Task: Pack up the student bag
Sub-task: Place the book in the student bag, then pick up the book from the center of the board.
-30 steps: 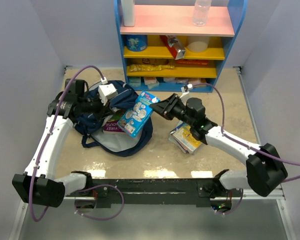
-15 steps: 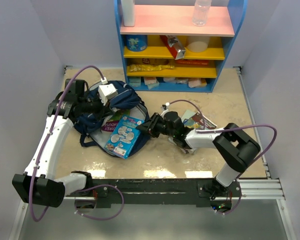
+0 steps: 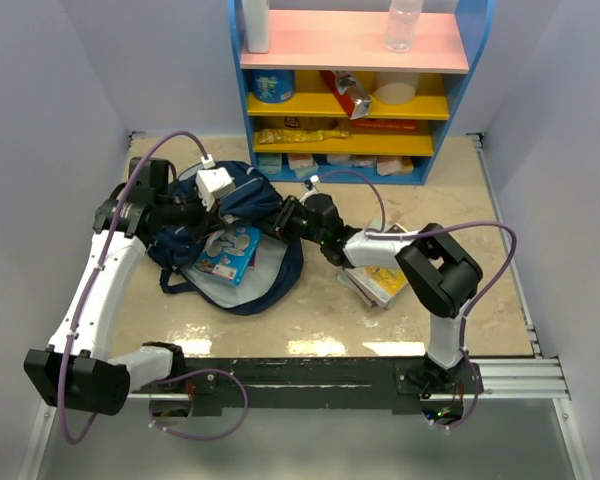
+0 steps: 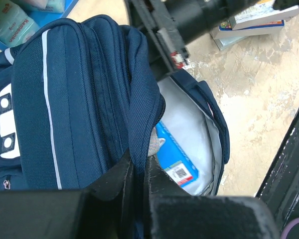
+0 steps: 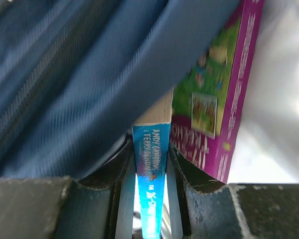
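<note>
The student bag lies open at the table's left, navy with a pale grey lining. My left gripper is shut on the rim of its upper flap and holds the mouth open. My right gripper is at that mouth, shut on a blue book by its spine. The book sits partly inside the bag, beside a purple book lying in there. Navy fabric overhangs the right fingers.
A stack of books lies on the table under the right arm. A blue shelf unit with boxes and packets stands at the back, a bottle on its top. White walls close in both sides.
My right arm has swung left and down, carrying the blue book from above the bag into its open mouth. The left arm has stayed put, still gripping the flap.
</note>
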You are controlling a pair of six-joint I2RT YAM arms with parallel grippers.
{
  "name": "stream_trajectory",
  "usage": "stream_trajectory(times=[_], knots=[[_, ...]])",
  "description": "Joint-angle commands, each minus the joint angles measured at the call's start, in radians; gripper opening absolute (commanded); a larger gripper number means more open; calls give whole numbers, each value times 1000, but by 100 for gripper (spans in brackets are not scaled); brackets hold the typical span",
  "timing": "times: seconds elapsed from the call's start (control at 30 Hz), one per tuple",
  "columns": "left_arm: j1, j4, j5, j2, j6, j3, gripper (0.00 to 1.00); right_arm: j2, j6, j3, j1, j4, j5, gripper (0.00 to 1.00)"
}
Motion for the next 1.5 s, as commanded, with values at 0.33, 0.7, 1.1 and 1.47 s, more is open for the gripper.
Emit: stream_trajectory(times=[0.33,0.7,1.1,1.47], knots=[[2,26,132,-48,17,113,0,103,-119,239,46,-202,259,53],[2,30,114,-41,35,84,0,-385,-161,111,-9,-720,382,99],[2,24,111,-29,51,70,0,-863,88,-162,-291,-1354,610,99],[2,30,128,-22,49,55,0,-824,-146,-257,-612,-1328,526,99]])
